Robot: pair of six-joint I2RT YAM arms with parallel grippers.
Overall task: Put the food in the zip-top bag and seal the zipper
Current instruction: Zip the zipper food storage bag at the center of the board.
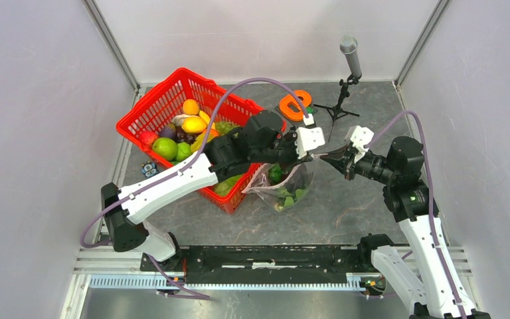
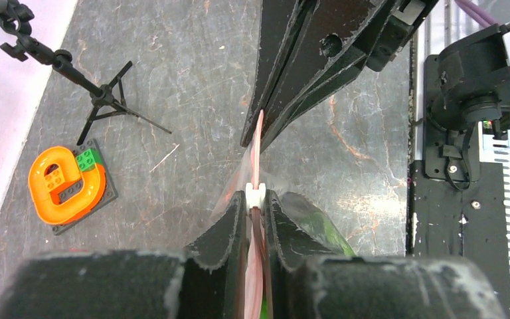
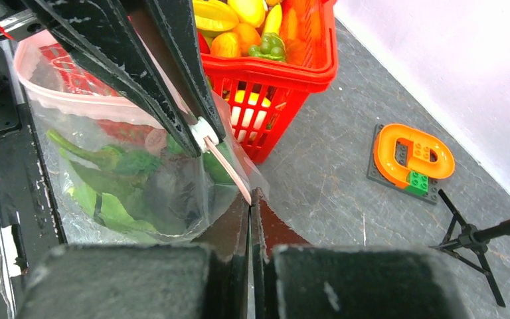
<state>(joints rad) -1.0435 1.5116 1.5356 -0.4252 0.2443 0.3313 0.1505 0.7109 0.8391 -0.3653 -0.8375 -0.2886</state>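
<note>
Left gripper (image 2: pixel 257 199) clamped on zipper (image 2: pixel 258 153), jaws pinching pink strip right at white slider (image 2: pixel 255 195). Right gripper (image 3: pixel 250 199) pressed shut on strip's free end, facing left gripper. Zip-top bag (image 3: pixel 139 199) hangs between them near table centre, just beside near-right corner of red mesh basket (image 1: pixel 151 98). Green leafy food (image 3: pixel 106 179) inside bag. Basket holds mixed toy fruit. Orange block toy (image 2: pixel 66 186) and microphone stand (image 1: pixel 345 86) near far edge.
</note>
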